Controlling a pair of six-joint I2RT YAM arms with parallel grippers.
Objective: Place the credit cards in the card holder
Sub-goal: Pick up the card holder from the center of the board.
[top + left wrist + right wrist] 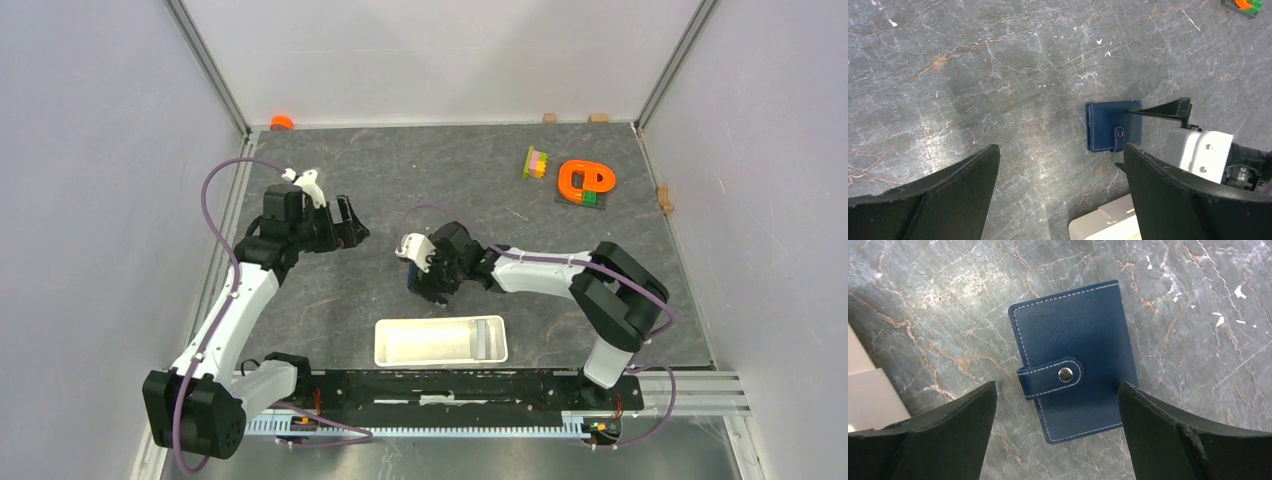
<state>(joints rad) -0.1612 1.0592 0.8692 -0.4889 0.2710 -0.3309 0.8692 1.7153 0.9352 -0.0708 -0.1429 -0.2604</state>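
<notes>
The card holder (1075, 365) is lying closed, its tab snapped, on the grey bench (948, 300) just beyond the white tray (440, 341); the right arm's fingers (948, 435) are hovering over it, spread wide, gripping nothing; the left arm's fingers (948, 195) are also standing wide and empty, apart on its left; something greyish at the tray's right end is possibly the credit cards (487, 337), too small for telling.

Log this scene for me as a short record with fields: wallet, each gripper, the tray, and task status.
card holder: flat on the table, closed, tab snapped
right gripper: over the card holder, jaws open, holding nothing
left gripper: away from the card holder, facing it, jaws open, empty
white tray: near the arm bases
task status: card holder not yet opened
</notes>
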